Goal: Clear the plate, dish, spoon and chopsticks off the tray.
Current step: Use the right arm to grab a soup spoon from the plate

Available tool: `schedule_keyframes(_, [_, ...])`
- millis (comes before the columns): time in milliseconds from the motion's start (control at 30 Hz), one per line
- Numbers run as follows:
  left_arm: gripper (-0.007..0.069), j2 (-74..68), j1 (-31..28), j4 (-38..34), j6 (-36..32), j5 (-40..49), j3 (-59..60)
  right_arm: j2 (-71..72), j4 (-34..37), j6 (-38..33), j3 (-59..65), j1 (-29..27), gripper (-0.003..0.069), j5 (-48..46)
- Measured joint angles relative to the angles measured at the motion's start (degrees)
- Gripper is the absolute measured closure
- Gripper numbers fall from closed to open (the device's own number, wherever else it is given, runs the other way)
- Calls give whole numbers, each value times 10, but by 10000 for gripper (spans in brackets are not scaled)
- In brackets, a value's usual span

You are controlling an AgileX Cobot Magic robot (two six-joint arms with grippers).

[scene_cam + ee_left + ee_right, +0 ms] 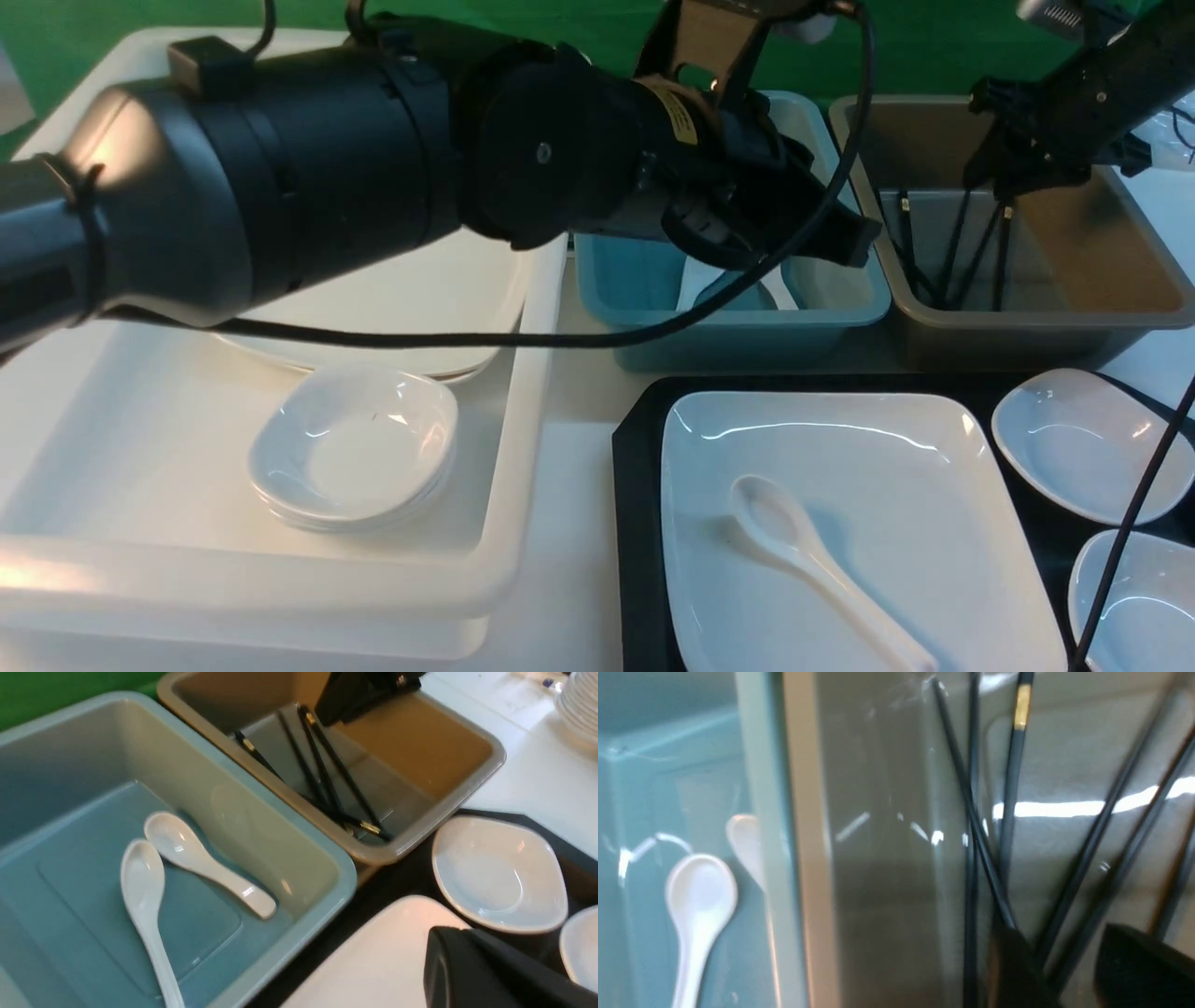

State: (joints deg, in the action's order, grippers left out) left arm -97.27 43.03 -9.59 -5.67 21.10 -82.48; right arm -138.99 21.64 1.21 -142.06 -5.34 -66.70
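My left arm [280, 177] fills the near view, its yellow label [680, 110] unreadable. The left gripper [840, 241] is closed. The spoon [794, 537] lies on the plate [868, 457] on the tray [638, 523]. The chopsticks [954, 247] lean in the brown tub [1027, 329], below the spread fingers of my right gripper [1057, 938]. White table [579, 485], green backdrop [56, 37].

bright, even overhead light; curved glare streaks on the plate [887, 485] and small dishes [1083, 443]. the near left arm [233, 187] looms soft-focused. right wrist view smeared by motion blur, chopsticks [1008, 812] streaked.
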Motion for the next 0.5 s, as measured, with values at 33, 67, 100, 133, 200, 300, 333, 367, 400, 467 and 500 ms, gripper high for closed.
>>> schedule_keyframes(33, [622,0,0,0,0,12,0,10,9,-1,6,0,457,0])
schedule_keyframes(67, [622,0,0,0,0,20,0,21,18,-5,13,0,495,0])
schedule_keyframes(100, [622,0,0,0,1,35,0,35,28,-12,26,1,545,0])
schedule_keyframes(133, [622,1,0,3,2,63,0,77,34,-25,55,5,600,0])
schedule_keyframes(200, [622,4,0,6,8,97,0,146,34,-53,115,16,622,0])
schedule_keyframes(300, [622,15,0,6,12,143,0,249,30,-96,221,44,627,0])
schedule_keyframes(333, [622,19,0,6,12,158,0,272,29,-114,248,54,627,0])
schedule_keyframes(367, [622,23,0,8,12,172,0,302,28,-131,285,65,627,0])
schedule_keyframes(400, [622,28,0,9,8,190,0,345,23,-154,341,83,626,0])
schedule_keyframes(467, [622,37,0,11,-8,227,0,401,11,-172,424,110,623,1])
schedule_keyframes(500, [622,41,0,11,-16,241,0,429,3,-175,468,120,622,3])
